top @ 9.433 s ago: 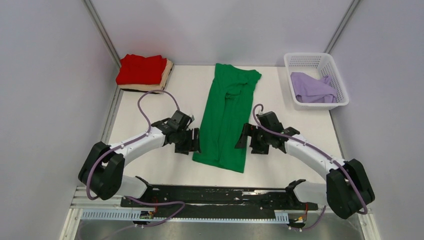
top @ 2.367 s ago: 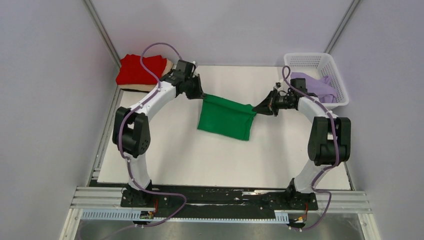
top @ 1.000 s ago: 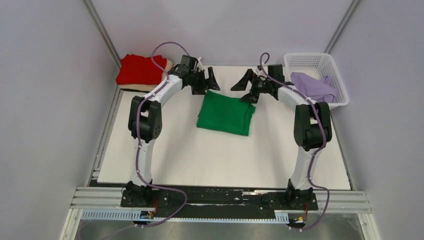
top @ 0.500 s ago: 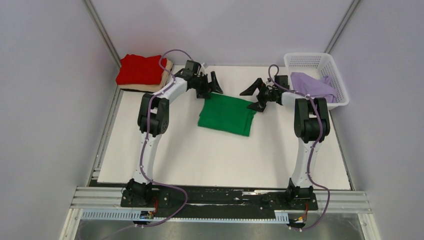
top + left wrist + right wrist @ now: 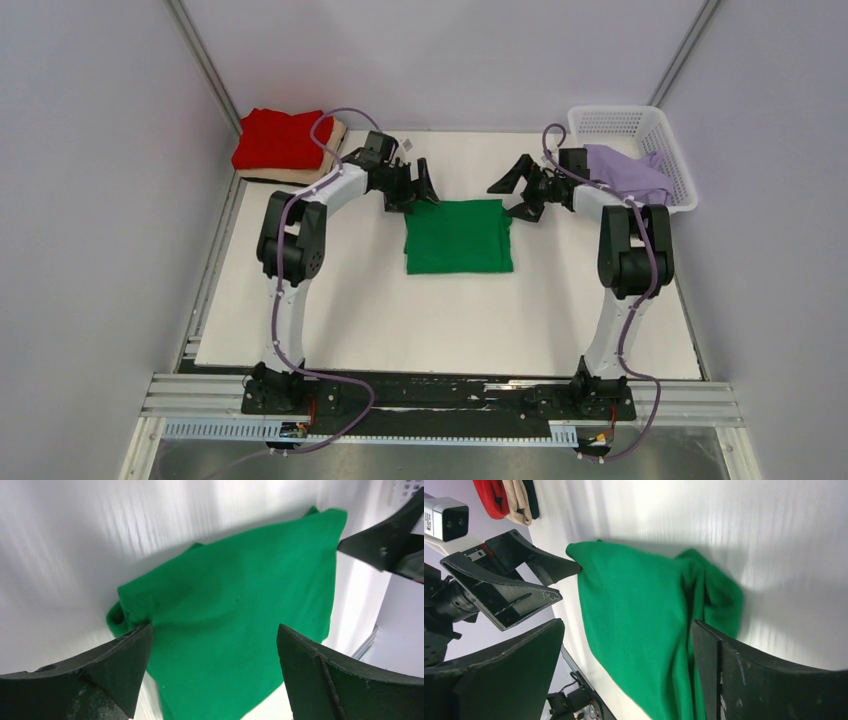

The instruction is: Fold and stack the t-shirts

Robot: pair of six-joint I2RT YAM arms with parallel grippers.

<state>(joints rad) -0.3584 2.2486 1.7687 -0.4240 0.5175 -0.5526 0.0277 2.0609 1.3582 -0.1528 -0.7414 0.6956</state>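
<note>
Green t-shirt (image 5: 459, 236) lies folded on the table (image 5: 400, 310). Left gripper (image 5: 416, 187) and right gripper (image 5: 515, 192) sit at its far corners, both spread wide, empty.

Your folded t-shirt (image 5: 459, 236) lies flat on the table (image 5: 440, 310), centre-back, with the left gripper (image 5: 412, 192) at its far-left corner and the right gripper (image 5: 513, 194) at its far-right. Behind left sits a stack of t-shirts (image 5: 285, 140); behind right, a basket (image 5: 610, 120) holding another t-shirt (image 5: 625, 175).
</note>
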